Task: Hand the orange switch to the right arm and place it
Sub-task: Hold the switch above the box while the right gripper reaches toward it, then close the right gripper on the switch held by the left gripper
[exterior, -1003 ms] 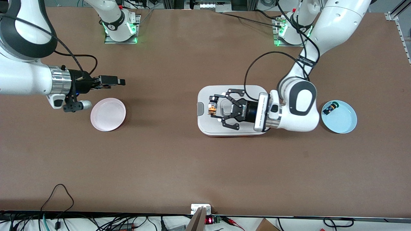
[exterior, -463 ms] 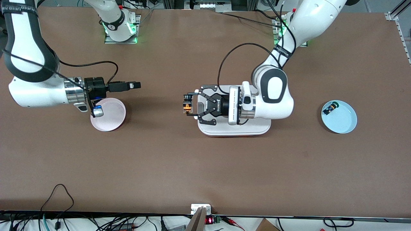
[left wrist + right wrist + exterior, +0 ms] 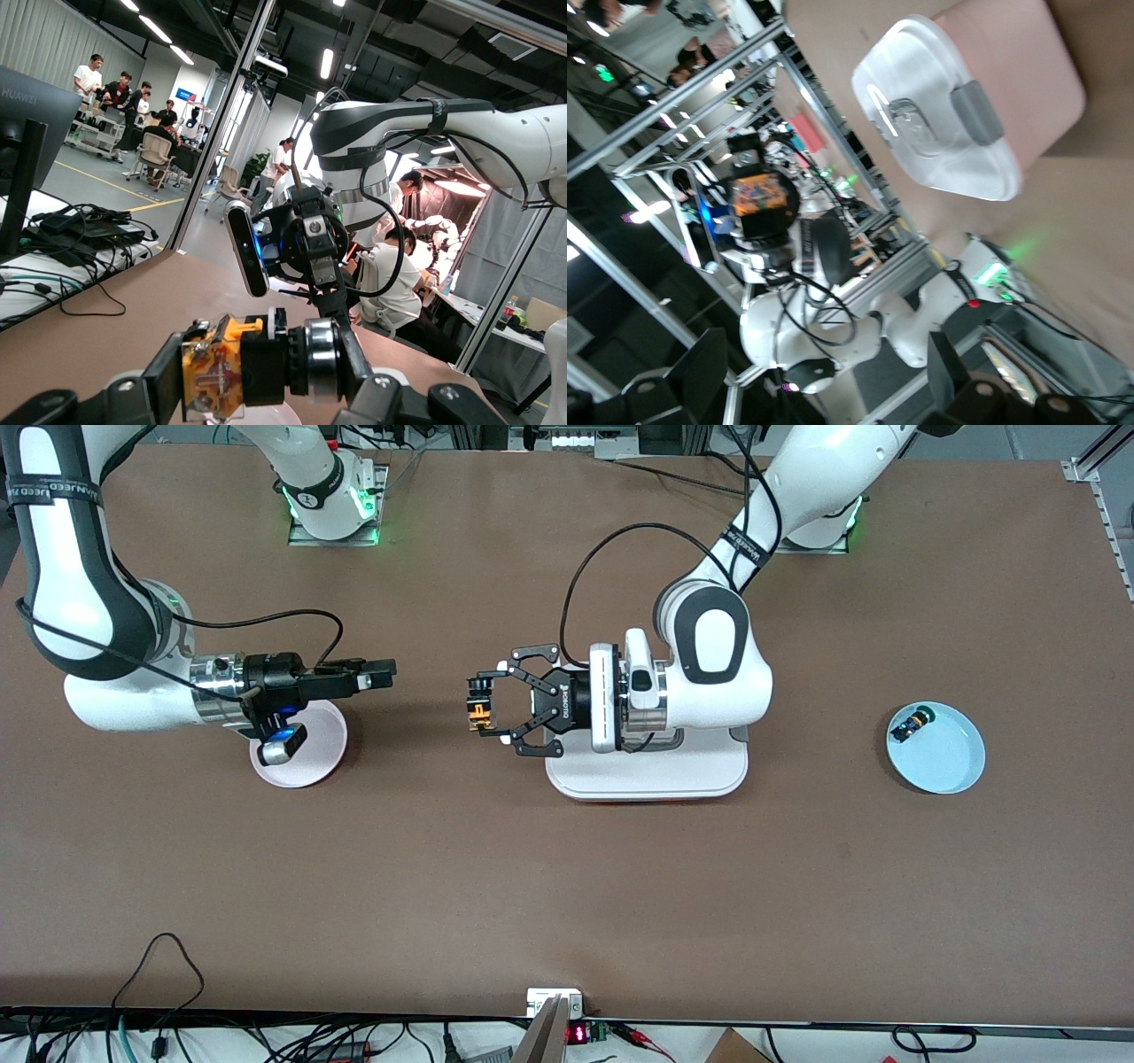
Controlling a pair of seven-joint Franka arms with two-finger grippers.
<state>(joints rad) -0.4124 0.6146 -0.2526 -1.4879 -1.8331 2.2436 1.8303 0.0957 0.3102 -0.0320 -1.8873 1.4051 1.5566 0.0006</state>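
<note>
Brown surface (image 3: 567,886), wide and mostly bare, arm bases along its upper edge. Left gripper (image 3: 483,710) clenched on the orange switch (image 3: 479,715), holding it in the air over bare surface just off the end of the white lidded container (image 3: 647,775) that faces the right arm's end. Left wrist view shows the orange switch (image 3: 213,376) pinched between the black fingers (image 3: 168,376), orange body with a black block at one end. Right gripper (image 3: 376,674) points toward the left gripper, fingers spread apart and carrying nothing; a clear gap of bare surface lies between the two grippers. Right gripper sits over the edge of the pink plate (image 3: 310,766), whose centre is partly covered by the right wrist's camera. Right wrist view looks across at the left gripper (image 3: 757,199) with the orange switch (image 3: 759,193) facing it, and at the white lidded container (image 3: 939,124) with a grey tab on its lid. Blue plate (image 3: 948,762) lies on the left arm's side, well apart from the container; a small black switch with blue and green parts (image 3: 910,724) rests in it near the rim.
</note>
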